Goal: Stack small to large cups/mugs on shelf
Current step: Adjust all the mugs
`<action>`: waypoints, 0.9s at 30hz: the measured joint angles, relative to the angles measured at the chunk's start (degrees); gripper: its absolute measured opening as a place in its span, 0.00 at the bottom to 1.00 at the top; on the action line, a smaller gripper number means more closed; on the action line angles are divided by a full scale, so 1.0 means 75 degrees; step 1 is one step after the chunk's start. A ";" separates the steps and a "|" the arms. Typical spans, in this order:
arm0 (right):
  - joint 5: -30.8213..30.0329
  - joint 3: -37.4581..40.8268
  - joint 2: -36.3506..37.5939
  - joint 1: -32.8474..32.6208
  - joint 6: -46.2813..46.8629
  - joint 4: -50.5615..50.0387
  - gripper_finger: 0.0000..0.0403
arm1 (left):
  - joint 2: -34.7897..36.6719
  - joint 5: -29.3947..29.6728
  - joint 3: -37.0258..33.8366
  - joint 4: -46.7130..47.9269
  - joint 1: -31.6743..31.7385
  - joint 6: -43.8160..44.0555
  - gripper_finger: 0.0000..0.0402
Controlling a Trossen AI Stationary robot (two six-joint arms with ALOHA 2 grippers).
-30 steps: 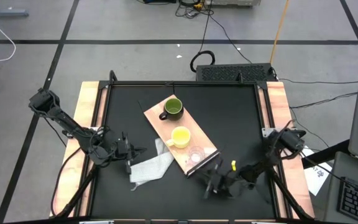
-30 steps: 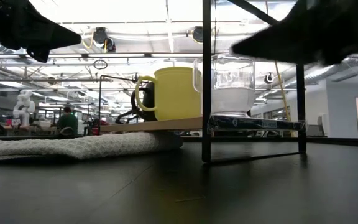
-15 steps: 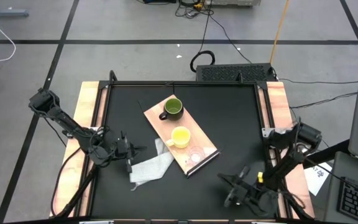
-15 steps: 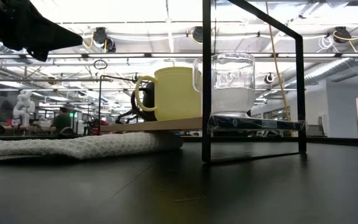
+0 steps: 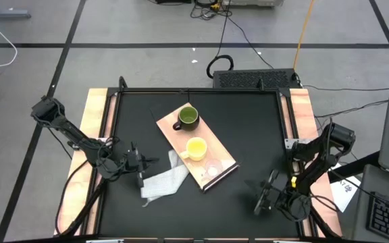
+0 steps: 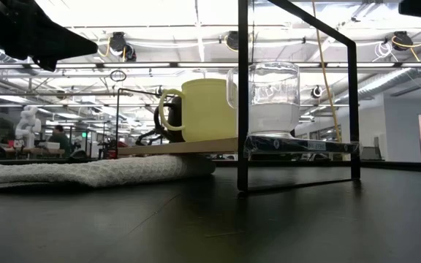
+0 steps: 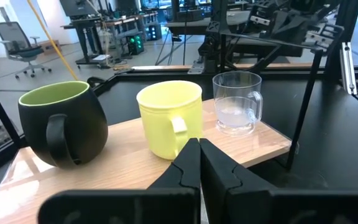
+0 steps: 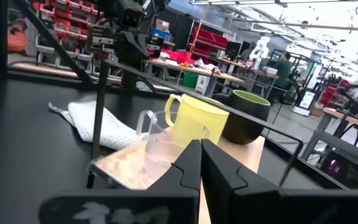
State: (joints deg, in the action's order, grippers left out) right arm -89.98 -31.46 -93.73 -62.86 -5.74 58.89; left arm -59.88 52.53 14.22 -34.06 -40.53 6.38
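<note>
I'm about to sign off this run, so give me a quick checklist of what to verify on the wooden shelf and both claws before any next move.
1. Dark olive-green handled mug upright on the light-wood shelf board: ok.
2. Bright yellow handled mug upright on the board, middle of the row: ok.
3. Clear plastic cup upright at the board's dark-edged end: ok.
4. Row runs large to small: ok.
5. Left claw shut, holding nothing, above the white cloth: ok.
6. Right claw shut, holding nothing, away from the board: ok.
</note>
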 joint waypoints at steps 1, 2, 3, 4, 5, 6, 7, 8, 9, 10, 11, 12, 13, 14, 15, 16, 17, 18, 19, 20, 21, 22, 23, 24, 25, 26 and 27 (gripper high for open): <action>-0.0002 0.0083 0.0037 -0.0031 -0.0006 -0.0008 0.00 | 0.0000 0.0000 0.0000 0.0000 0.0000 -0.0018 0.00; 0.0000 0.0161 0.0085 -0.0052 -0.0015 -0.0008 0.00 | 0.0000 0.0004 0.0000 0.0001 0.0000 -0.0035 0.00; -0.0002 0.0226 0.0133 -0.0057 -0.0023 0.0003 0.00 | 0.0000 0.0012 0.0000 0.0003 0.0000 -0.0056 0.00; 0.0000 0.0298 0.0193 -0.0063 -0.0029 0.0004 0.00 | 0.0000 0.0012 0.0000 0.0003 0.0000 -0.0109 0.00; 0.0000 0.0375 0.0262 -0.0087 -0.0046 0.0001 0.00 | 0.0000 0.0012 0.0000 0.0005 0.0000 -0.0170 0.00; 0.0000 0.0454 0.0340 -0.0116 -0.0103 0.0000 0.00 | 0.0000 0.0013 0.0000 0.0006 0.0000 -0.0190 0.00; -0.0002 0.0525 0.0426 -0.0143 -0.0132 0.0005 0.00 | 0.0000 0.0037 0.0000 0.0003 0.0001 -0.0220 0.00; 0.0000 0.0611 0.0527 -0.0187 -0.0157 0.0003 0.00 | 0.0000 0.0105 0.0000 0.0007 0.0008 -0.0260 0.00; 0.0000 0.0705 0.0644 -0.0259 -0.0169 0.0003 0.00 | 0.0000 0.0225 0.0000 0.0008 0.0006 -0.0316 0.00; 0.0000 0.0796 0.0783 -0.0344 -0.0202 0.0000 0.00 | 0.0000 0.0405 0.0000 0.0006 0.0006 -0.0350 0.00; 0.0000 0.0880 0.0936 -0.0437 -0.0225 0.0007 0.00 | 0.0003 0.0624 0.0000 0.0009 0.0003 -0.0386 0.00; 0.0000 0.0970 0.1101 -0.0544 -0.0237 0.0039 0.00 | 0.0035 0.0803 0.0000 0.0035 -0.0017 -0.0448 0.00; -0.0002 0.1058 0.1255 -0.0658 -0.0236 0.0070 0.00 | 0.0106 0.0938 0.0000 0.0116 -0.0052 -0.0490 0.00; 0.0000 0.1146 0.1408 -0.0772 -0.0242 0.0112 0.00 | 0.0228 0.1027 0.0000 0.0239 -0.0092 -0.0500 0.00; 0.0003 0.1228 0.1555 -0.0874 -0.0245 0.0130 0.00 | 0.0379 0.1117 0.0000 0.0375 -0.0134 -0.0498 0.00; 0.0003 0.1327 0.1714 -0.0969 -0.0241 0.0144 0.00 | 0.0565 0.1202 0.0000 0.0544 -0.0196 -0.0492 0.00; -0.0002 0.1418 0.1846 -0.1045 -0.0193 0.0152 0.00 | 0.0771 0.1269 0.0000 0.0767 -0.0273 -0.0488 0.00; 0.0005 0.1511 0.1981 -0.1092 -0.0132 0.0146 0.00 | 0.1028 0.1357 0.0000 0.1034 -0.0358 -0.0495 0.00; 0.0003 0.1611 0.2109 -0.1141 -0.0077 0.0146 0.00 | 0.1284 0.1487 0.0000 0.1262 -0.0450 -0.0493 0.00; 0.0000 0.1710 0.2232 -0.1173 -0.0010 0.0145 0.00 | 0.1556 0.1635 0.0000 0.1473 -0.0532 -0.0453 0.00; 0.0004 0.1805 0.2342 -0.1197 0.0049 0.0152 0.00 | 0.1809 0.1737 0.0000 0.1747 -0.0593 -0.0414 0.00; 0.0004 0.1921 0.2450 -0.1218 0.0085 0.0143 0.00 | 0.2057 0.1782 0.0000 0.2022 -0.0647 -0.0399 0.00; 0.0003 0.2047 0.2555 -0.1238 0.0121 0.0143 0.00 | 0.2295 0.1798 0.0000 0.2307 -0.0713 -0.0377 0.00; 0.0007 0.2165 0.2648 -0.1238 0.0183 0.0149 0.00 | 0.2514 0.1801 0.0000 0.2551 -0.0758 -0.0329 0.00; 0.0029 0.2282 0.2740 -0.1238 0.0247 0.0149 0.00 | 0.2729 0.1800 0.0000 0.2770 -0.0782 -0.0264 0.00; 0.0050 0.2431 0.2841 -0.1238 0.0273 0.0146 0.00 | 0.2918 0.1797 0.0000 0.2997 -0.0801 -0.0204 0.00; 0.0158 0.2578 0.2922 -0.1230 0.0276 0.0172 0.00 | 0.3071 0.1792 0.0000 0.3187 -0.0819 -0.0164 0.00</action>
State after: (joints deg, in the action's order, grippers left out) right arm -88.79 -12.12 -71.81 -72.08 -3.66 60.18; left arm -36.84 65.97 14.22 -10.16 -46.68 5.15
